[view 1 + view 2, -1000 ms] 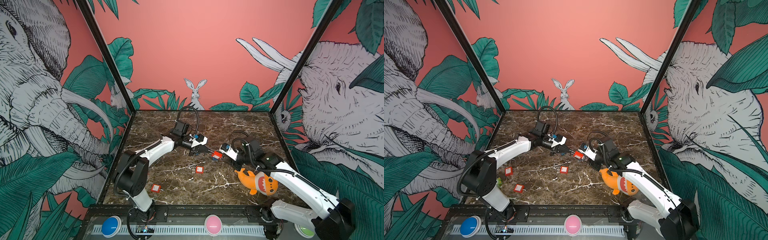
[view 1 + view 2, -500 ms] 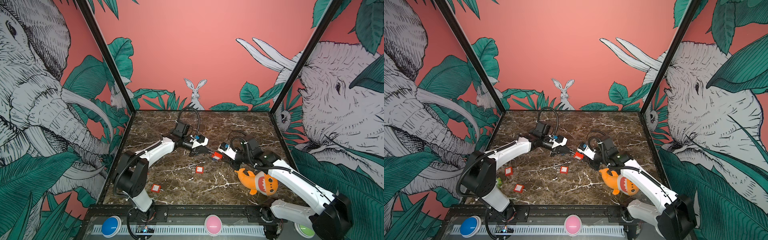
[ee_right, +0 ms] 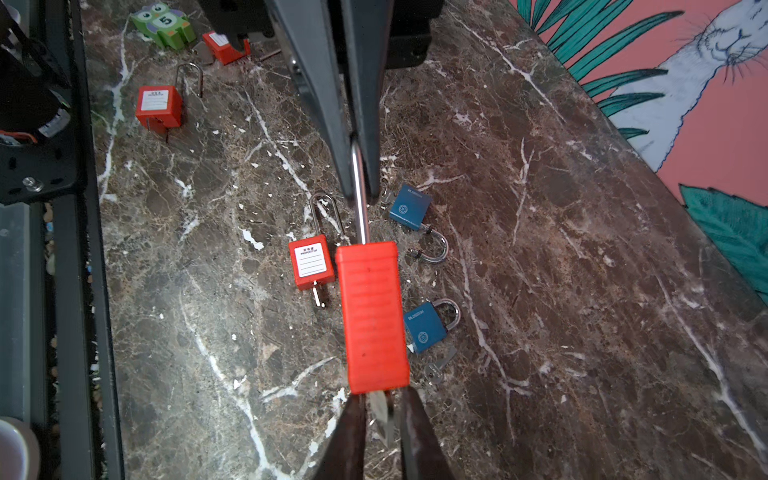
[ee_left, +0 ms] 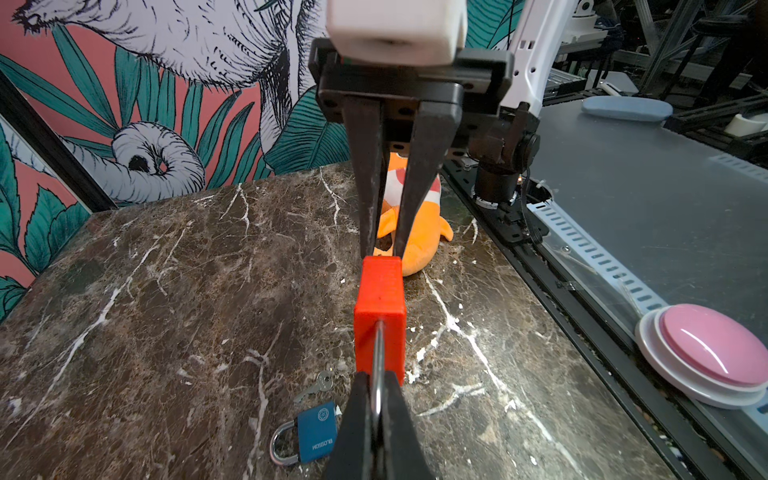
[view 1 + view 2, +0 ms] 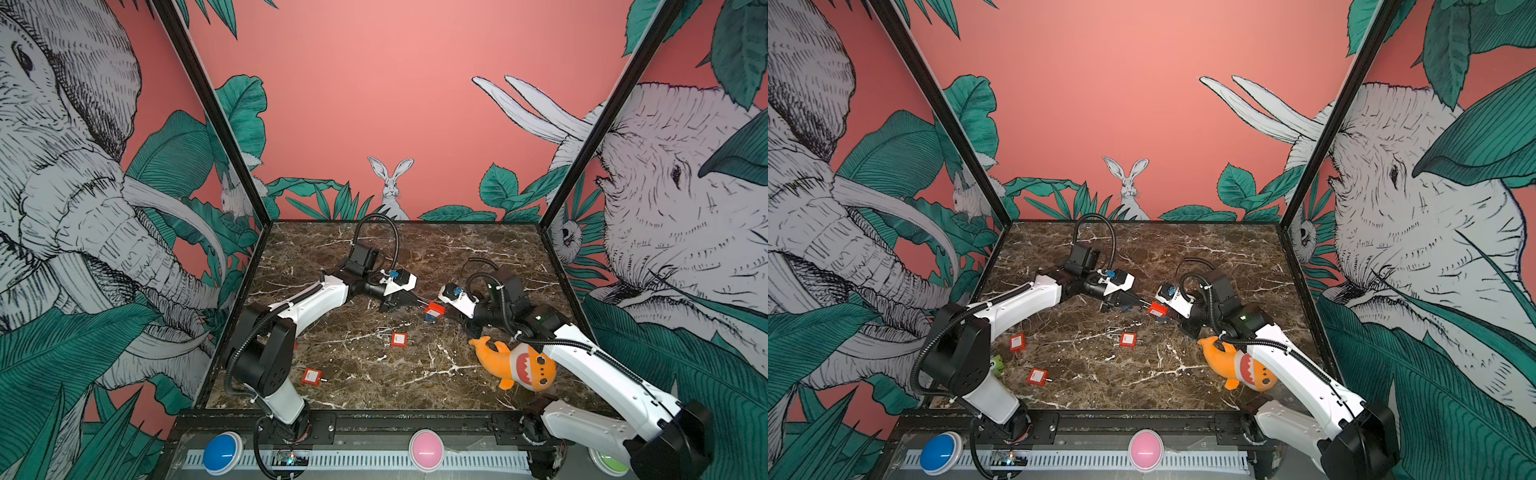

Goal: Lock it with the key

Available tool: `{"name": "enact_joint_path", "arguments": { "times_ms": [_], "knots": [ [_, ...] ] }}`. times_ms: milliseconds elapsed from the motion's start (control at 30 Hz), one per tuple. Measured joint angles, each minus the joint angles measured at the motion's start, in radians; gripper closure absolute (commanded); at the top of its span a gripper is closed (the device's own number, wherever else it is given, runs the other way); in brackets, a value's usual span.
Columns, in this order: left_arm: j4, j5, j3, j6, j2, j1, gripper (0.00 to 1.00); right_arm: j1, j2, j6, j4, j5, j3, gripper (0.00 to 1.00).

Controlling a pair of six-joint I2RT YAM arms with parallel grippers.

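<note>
A red padlock (image 5: 433, 310) (image 5: 1157, 309) hangs above the middle of the marble floor, between my two grippers. In the left wrist view my left gripper (image 4: 377, 399) is shut on its steel shackle (image 4: 377, 353); the right wrist view shows the same grip (image 3: 359, 183). At the other end of the lock body (image 3: 372, 316) a silver key (image 3: 379, 411) sticks out. My right gripper (image 3: 381, 405) stands round the key, jaws narrowly open with a thin gap on each side. From the left wrist the right gripper (image 4: 381, 249) meets the lock's far end and the key is hidden.
On the floor below lie two blue padlocks (image 3: 409, 208) (image 3: 424, 330), a loose key (image 3: 436, 368) and a red padlock (image 3: 311, 262). More red padlocks (image 5: 311, 376) (image 5: 1017, 342) and a green owl block (image 5: 998, 365) sit front left. An orange shark plush (image 5: 515, 365) lies against my right arm.
My right arm has edged in toward the red padlock's key end. The left gripper has kept its hold on the shackle and stayed in place.
</note>
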Motion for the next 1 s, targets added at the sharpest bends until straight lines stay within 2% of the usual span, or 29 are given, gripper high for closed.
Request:
{"name": "enact_joint_path", "arguments": {
  "times_ms": [133, 333, 667, 833, 1000],
  "knots": [
    [0.000, -0.002, 0.000, -0.002, 0.000, 0.000, 1.00, 0.000, 0.006, -0.003, 0.004, 0.008, 0.000, 0.71],
    [0.000, -0.003, 0.000, -0.002, -0.001, 0.000, 1.00, 0.000, 0.021, -0.021, -0.009, 0.024, 0.010, 0.78],
    [0.000, -0.003, 0.000, -0.002, -0.015, -0.004, 1.00, 0.000, 0.053, -0.037, -0.052, 0.018, 0.031, 0.83],
    [0.000, -0.006, 0.000, -0.002, -0.015, -0.008, 1.00, 0.000, 0.055, -0.051, -0.060, 0.012, 0.031, 0.88],
    [0.000, -0.011, 0.000, -0.001, -0.015, -0.009, 1.00, 0.000, 0.055, -0.065, -0.062, 0.001, 0.031, 0.97]
  ]
}}
